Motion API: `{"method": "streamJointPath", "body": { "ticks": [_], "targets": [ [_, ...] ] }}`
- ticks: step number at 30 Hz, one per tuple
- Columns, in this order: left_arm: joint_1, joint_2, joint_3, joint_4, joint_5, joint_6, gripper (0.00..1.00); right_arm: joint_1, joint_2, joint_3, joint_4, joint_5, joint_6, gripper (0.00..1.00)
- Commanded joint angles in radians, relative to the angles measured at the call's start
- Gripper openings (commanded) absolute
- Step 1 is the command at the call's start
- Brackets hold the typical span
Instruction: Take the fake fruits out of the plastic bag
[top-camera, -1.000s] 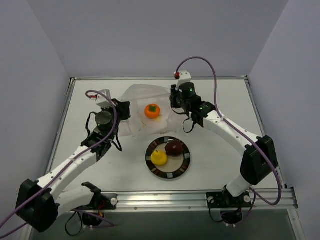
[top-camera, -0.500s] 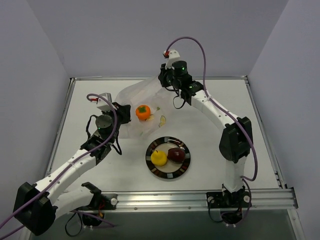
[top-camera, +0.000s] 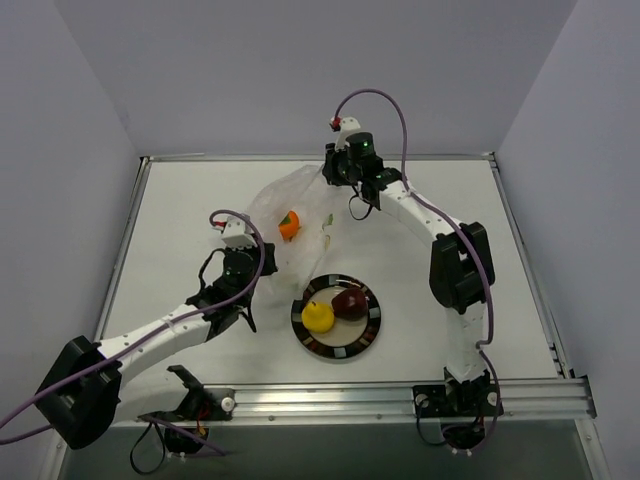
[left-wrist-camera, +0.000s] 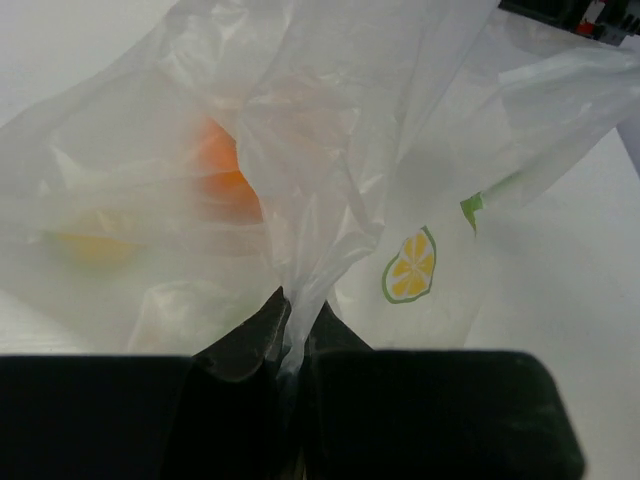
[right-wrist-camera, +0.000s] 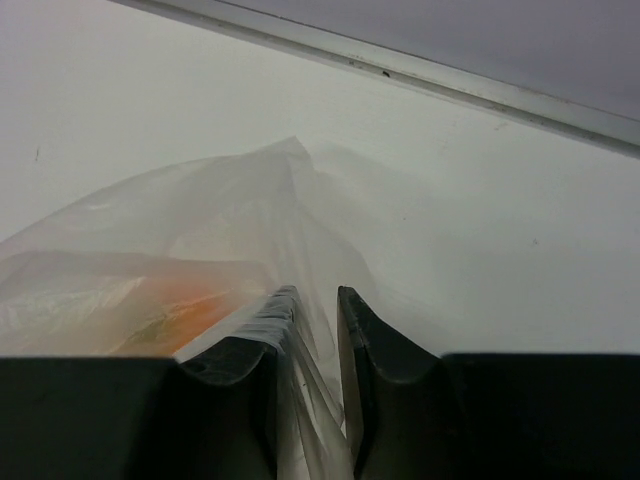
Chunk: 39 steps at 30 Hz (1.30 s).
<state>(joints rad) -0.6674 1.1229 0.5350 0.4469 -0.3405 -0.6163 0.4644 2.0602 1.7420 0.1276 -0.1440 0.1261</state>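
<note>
Top view: the plastic bag (top-camera: 300, 205) spans the middle of the bench (top-camera: 170, 200), held between 2 hands. The left hand (left-wrist-camera: 296, 318) is closed tightly on a gathered fold at the bag's near edge, with film pinched between its fingers. The right hand (right-wrist-camera: 315, 300) grips the bag's far corner, its fingers nearly together and film running through the narrow gap. 1 orange fruit (top-camera: 288, 225) lies inside the bag and shows as an orange blur through the film in both wrist views. The yellow fruit (top-camera: 318, 316) and the dark red fruit (top-camera: 349, 301) sit side by side on the plate (top-camera: 372, 328), near the bag.
</note>
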Motion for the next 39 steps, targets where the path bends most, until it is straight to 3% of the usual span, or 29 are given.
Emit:
{"method": "streamJointPath", "body": {
  "ticks": [1,5,9,11,12,15,20,29,32,33,34,36,39],
  "targets": [
    [0.009,-0.006,0.028,0.01,-0.164,-0.005,0.02,-0.05,0.05,0.037,0.055,0.037,-0.017,0.19],
    [0.034,0.05,0.066,0.032,-0.158,-0.003,0.02,-0.052,0.121,0.134,0.053,0.017,-0.007,0.23],
    [0.046,0.104,0.079,0.047,-0.186,-0.022,0.02,-0.05,0.15,0.16,0.053,-0.022,0.02,0.43],
    [0.081,0.126,0.077,0.059,-0.136,-0.055,0.02,-0.052,0.12,0.139,0.053,-0.008,0.024,0.56],
    [0.092,0.13,0.072,0.073,-0.121,-0.069,0.02,-0.052,0.104,0.114,0.055,-0.002,0.02,0.68],
    [0.101,0.144,0.074,0.084,-0.112,-0.082,0.02,-0.061,0.008,0.071,0.046,-0.026,0.02,0.87],
    [0.103,0.144,0.094,0.082,-0.08,-0.097,0.02,-0.067,-0.224,-0.071,0.026,-0.106,0.03,0.97],
    [0.121,0.081,0.197,-0.092,-0.043,-0.105,0.02,-0.044,-0.501,-0.337,0.058,-0.1,0.018,0.95],
    [0.121,0.072,0.221,-0.138,-0.029,-0.105,0.02,-0.035,-0.577,-0.413,0.079,-0.158,-0.006,0.74],
    [0.121,0.069,0.224,-0.145,-0.025,-0.108,0.02,-0.011,-0.587,-0.455,0.099,-0.187,-0.017,0.48],
    [0.123,0.064,0.224,-0.152,-0.025,-0.109,0.02,0.009,-0.592,-0.475,0.142,-0.209,-0.022,0.4],
    [0.126,0.052,0.224,-0.174,-0.022,-0.12,0.03,0.107,-0.574,-0.495,0.162,-0.194,-0.067,0.32],
    [0.132,0.028,0.221,-0.215,-0.026,-0.126,0.13,0.19,-0.493,-0.49,0.194,-0.094,-0.079,0.3]
  ]
}}
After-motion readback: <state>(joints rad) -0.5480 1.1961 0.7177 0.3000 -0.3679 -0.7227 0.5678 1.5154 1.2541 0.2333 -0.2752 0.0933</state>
